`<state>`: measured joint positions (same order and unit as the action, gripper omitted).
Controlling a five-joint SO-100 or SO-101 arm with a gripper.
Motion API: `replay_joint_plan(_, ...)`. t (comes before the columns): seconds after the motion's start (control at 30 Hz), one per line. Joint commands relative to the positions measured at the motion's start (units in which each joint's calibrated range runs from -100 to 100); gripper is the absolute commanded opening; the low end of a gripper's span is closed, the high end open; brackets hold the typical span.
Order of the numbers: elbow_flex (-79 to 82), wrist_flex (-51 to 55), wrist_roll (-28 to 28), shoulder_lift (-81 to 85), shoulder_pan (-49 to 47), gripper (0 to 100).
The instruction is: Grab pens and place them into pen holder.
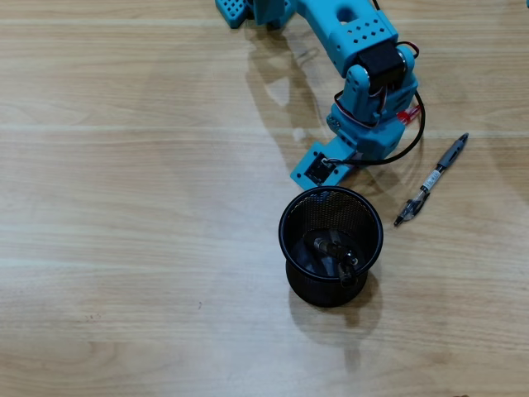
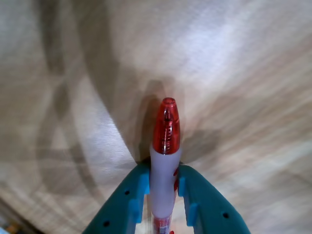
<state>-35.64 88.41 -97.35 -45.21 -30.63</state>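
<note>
In the wrist view my gripper [image 2: 163,168] is shut on a red-and-translucent pen [image 2: 165,131]. Its red cap end points away from the camera, above the wooden table. From overhead, the blue arm hangs just above and to the right of the pen holder [image 1: 291,217], a black wire-mesh cup. There the jaws are hidden under the wrist, and the held pen is out of sight. Dark pens [image 1: 334,251] lie inside the cup. A grey-and-clear pen [image 1: 431,180] lies slanted on the table to the cup's right.
The arm's base [image 1: 248,10] sits at the table's top edge in the overhead view. A black cable [image 1: 403,153] loops from the wrist toward the loose pen. Bare wooden tabletop [image 1: 124,207] spreads to the left and below the cup.
</note>
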Motion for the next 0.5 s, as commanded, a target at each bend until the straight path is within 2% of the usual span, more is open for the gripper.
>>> replay_joint_plan(0.0,-1.36,6.94,-0.31,3.59,1.26,2)
replay_joint_plan(0.13,-0.37,8.41,0.09,8.71,2.17,2)
replay_joint_plan(0.47,11.26,8.32,8.73,27.53,4.53,2)
